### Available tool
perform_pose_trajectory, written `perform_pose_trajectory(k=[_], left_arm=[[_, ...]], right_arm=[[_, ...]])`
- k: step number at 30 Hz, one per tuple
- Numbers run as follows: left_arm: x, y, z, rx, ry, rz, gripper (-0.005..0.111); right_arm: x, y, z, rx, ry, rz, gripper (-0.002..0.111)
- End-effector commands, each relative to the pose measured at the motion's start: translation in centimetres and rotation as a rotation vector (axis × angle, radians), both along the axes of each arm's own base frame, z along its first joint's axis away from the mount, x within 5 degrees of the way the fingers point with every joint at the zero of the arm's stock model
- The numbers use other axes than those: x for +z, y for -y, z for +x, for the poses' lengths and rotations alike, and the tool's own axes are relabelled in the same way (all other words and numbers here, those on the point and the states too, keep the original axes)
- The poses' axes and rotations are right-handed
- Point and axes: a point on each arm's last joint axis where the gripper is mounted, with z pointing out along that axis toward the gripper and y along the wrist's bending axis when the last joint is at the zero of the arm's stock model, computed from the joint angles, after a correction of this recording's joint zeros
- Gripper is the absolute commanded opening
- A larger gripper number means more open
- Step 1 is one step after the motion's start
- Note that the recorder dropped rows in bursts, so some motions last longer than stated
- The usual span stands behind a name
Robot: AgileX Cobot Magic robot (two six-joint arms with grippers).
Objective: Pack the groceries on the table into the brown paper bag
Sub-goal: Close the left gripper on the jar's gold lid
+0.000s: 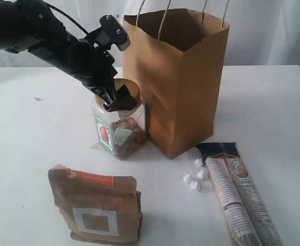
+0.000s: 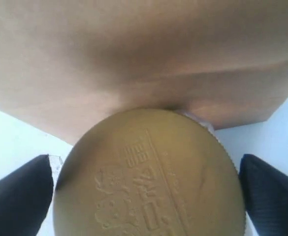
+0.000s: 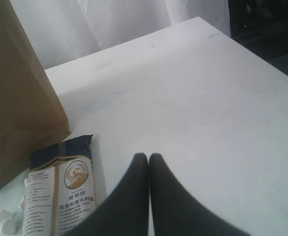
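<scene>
The left tool (image 1: pixel 118 99) stands wide open astride the lid of the gold-lidded clear jar (image 1: pixel 120 130), which sits on the desk (image 1: pixel 32 138) right beside the left wall of the brown paper bag (image 1: pixel 185 87), while the right tool (image 3: pixel 149 162) hangs closed over the desk near the long beige printed packet (image 1: pixel 242 200).

The bag (image 1: pixel 191 87) is matt kraft paper, the clear jar (image 1: pixel 124 136) glossy, its gold lid (image 2: pixel 148 182) embossed
</scene>
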Motion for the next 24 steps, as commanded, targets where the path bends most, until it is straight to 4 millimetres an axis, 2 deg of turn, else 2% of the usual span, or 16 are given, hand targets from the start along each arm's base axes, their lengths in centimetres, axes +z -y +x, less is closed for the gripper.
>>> perform_pose_trajectory(k=[1,15,24], left_arm=[[0.5,0.1,0.4,0.024,0.045,-0.021,0.105],[-0.5,0.1,0.7,0.024,0.035,0.002,0.105],[-1.9,0.3,0.5,-0.006,-0.049,0.031,0.105]], right_arm=[[0.0,0.0,0.0,-0.006,0.006,0.001,0.0],[0.0,0.0,0.0,-0.006,0.006,0.001,0.0],[0.0,0.0,0.0,-0.006,0.006,0.001,0.0]])
